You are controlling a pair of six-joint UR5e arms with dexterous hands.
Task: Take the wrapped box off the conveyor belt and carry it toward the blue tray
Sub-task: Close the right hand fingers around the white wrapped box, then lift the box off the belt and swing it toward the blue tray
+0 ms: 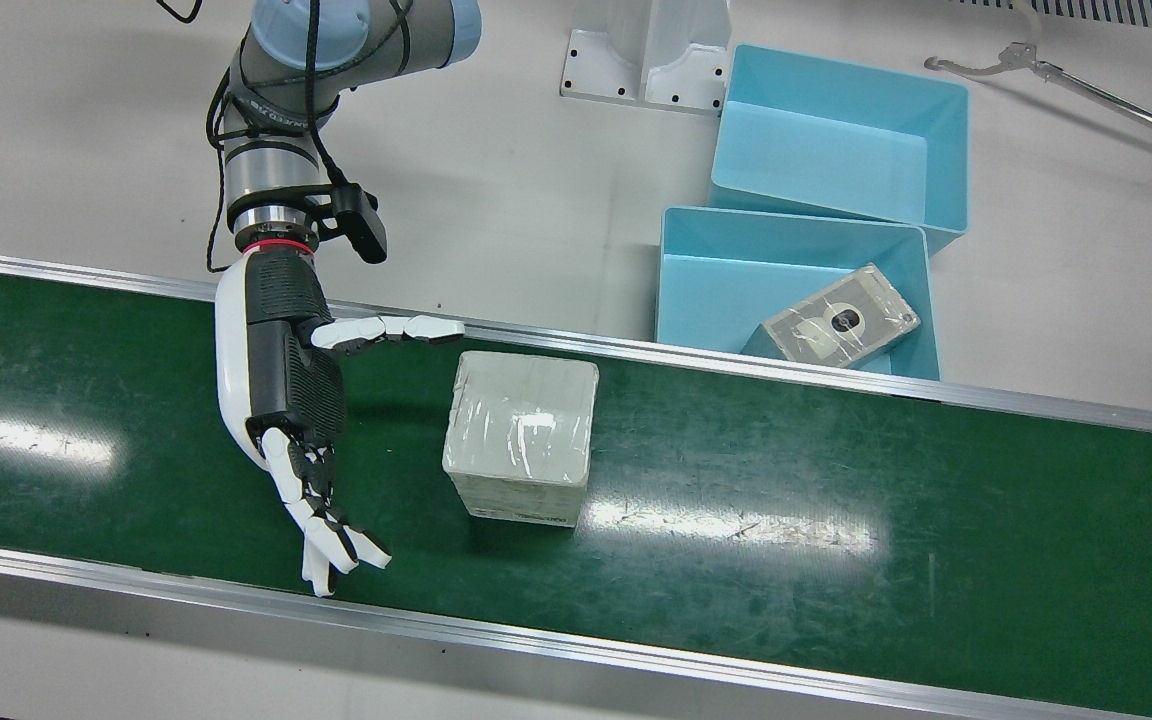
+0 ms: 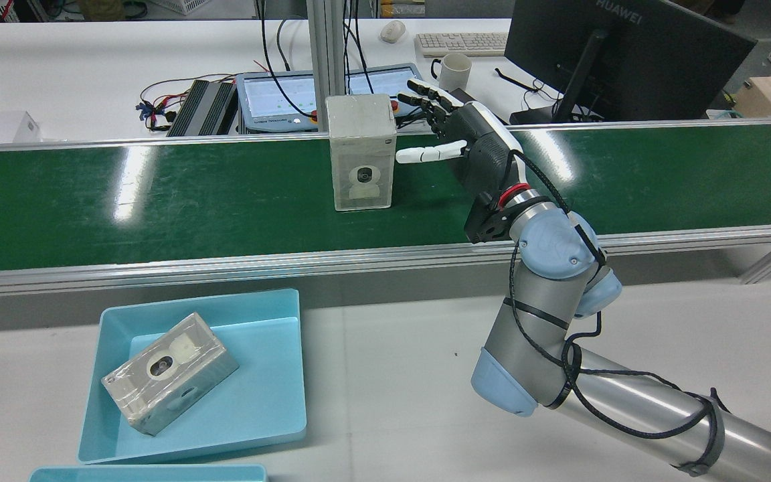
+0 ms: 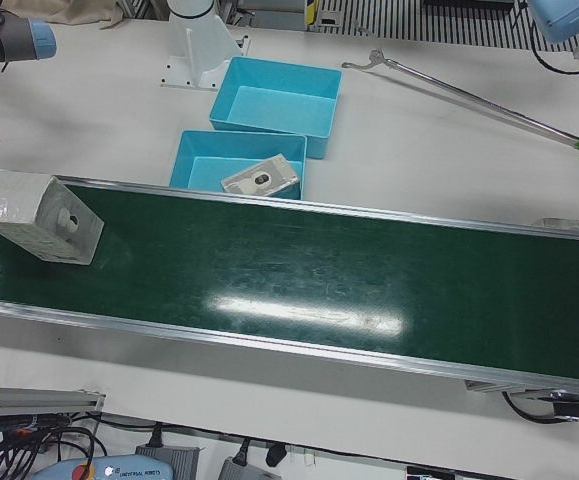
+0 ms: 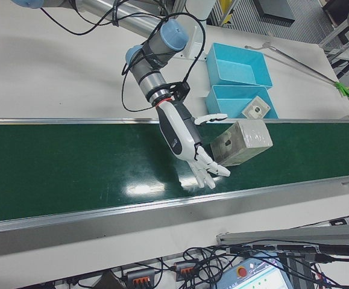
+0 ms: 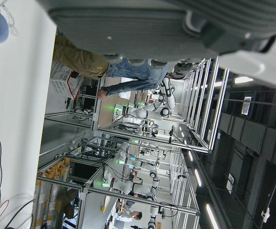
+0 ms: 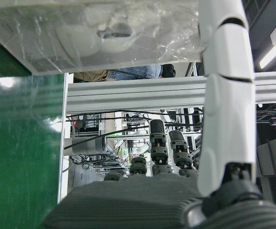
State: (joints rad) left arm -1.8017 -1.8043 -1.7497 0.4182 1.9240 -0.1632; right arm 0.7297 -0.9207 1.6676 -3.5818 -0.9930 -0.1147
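The wrapped box (image 1: 521, 430) stands upright on the green conveyor belt (image 1: 836, 480), a grey-white carton under clear film. It also shows in the rear view (image 2: 361, 150), left-front view (image 3: 34, 215) and right-front view (image 4: 243, 141). My right hand (image 1: 286, 400) is open just beside it, fingers spread, with the thumb (image 1: 401, 330) reaching to the box's edge; I cannot tell if it touches. The right hand view has the box (image 6: 104, 33) close to the left of the thumb's end. The blue tray (image 1: 726, 280) lies beyond the belt. My left hand (image 5: 176, 28) shows only as a dark palm.
The blue tray holds another wrapped box (image 1: 841, 320). A second blue tray (image 1: 836, 140) sits behind it, next to a white pedestal (image 1: 646, 60). A long grabber rod (image 1: 1086, 85) lies on the table. Aluminium rails edge the belt (image 1: 636, 650).
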